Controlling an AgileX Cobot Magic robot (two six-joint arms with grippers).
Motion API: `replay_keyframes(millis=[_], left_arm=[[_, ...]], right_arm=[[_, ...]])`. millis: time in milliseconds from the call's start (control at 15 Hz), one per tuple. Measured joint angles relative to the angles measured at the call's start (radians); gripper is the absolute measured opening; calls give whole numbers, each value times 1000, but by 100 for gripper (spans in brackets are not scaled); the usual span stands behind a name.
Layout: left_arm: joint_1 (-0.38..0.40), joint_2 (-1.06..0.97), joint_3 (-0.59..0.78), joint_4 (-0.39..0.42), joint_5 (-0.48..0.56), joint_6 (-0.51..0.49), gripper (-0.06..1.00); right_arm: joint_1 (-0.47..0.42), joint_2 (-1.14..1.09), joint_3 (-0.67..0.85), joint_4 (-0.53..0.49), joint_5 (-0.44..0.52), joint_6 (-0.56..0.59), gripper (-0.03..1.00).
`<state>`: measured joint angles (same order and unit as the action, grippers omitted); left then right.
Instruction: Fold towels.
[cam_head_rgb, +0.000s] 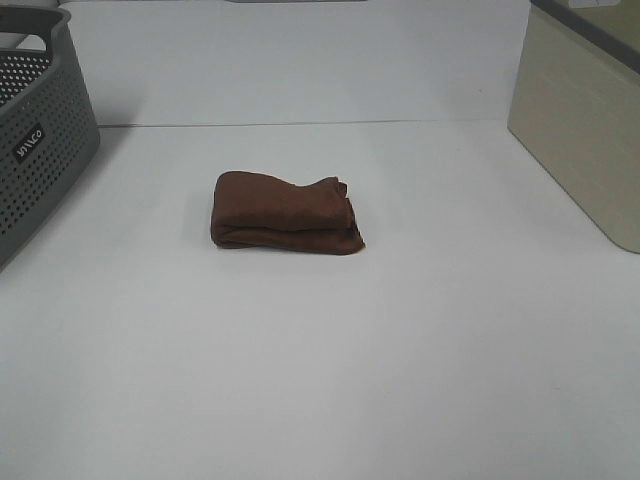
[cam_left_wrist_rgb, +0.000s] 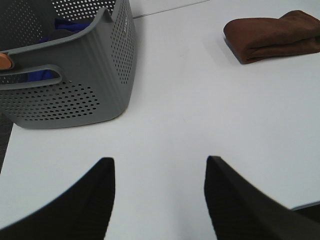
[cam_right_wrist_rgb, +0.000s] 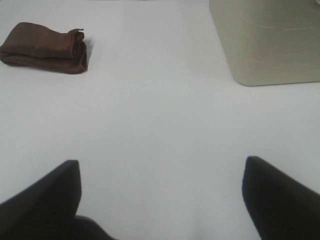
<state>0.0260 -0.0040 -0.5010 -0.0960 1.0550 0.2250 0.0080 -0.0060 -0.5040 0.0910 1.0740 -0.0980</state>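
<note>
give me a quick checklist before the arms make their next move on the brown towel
1. Towel state: lies in a compact folded bundle on the white table; ok.
2. Fold neatness: one end looks bunched, layers uneven; not ok.
3. Left gripper: jaws apart, nothing between them, well short of the towel; ok.
4. Right gripper: jaws wide apart, empty, also away from the towel; ok.
5. Space around the towel: grey basket and beige bin both stand apart from it; ok.
6. Towel's white tag position: cannot tell.
</note>
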Motion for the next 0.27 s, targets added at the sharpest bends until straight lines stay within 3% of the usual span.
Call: replay_keyframes(millis=[267], left_arm=[[0, 0, 0, 0, 0, 0, 53]], right_arm=[[0, 0, 0, 0, 0, 0, 82]])
